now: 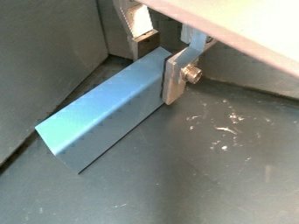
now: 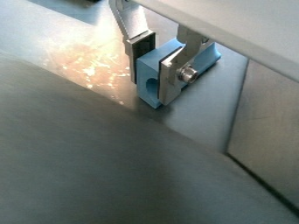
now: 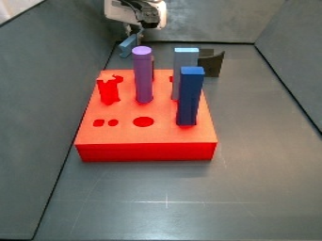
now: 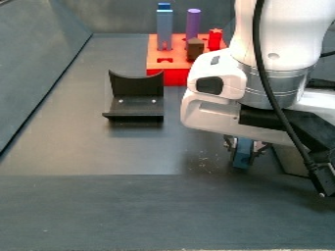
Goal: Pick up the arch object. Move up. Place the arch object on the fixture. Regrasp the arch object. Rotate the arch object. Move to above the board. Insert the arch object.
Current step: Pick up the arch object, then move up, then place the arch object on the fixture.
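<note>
Both wrist views show the gripper (image 1: 163, 54) (image 2: 162, 58) low over the dark tabletop (image 1: 222, 175), its jaws pinching the arch object (image 1: 105, 114) (image 2: 176, 72), a pale blue block lying on the tabletop. One silver finger (image 1: 177, 74) presses against the block's side face; the opposite finger (image 1: 142, 39) sits on its other side.

In a side view, from left to right: the red board (image 3: 145, 136) carries a small red piece (image 3: 109, 90), a purple peg (image 3: 143, 73), a light-blue peg and a dark blue square peg (image 3: 190, 94). The fixture (image 3: 212, 62) stands just behind the board. The gripper (image 3: 130, 40) is behind the board, well apart from it.

In a side view, the fixture (image 4: 133, 96) stands left of the gripper (image 4: 245, 157).
</note>
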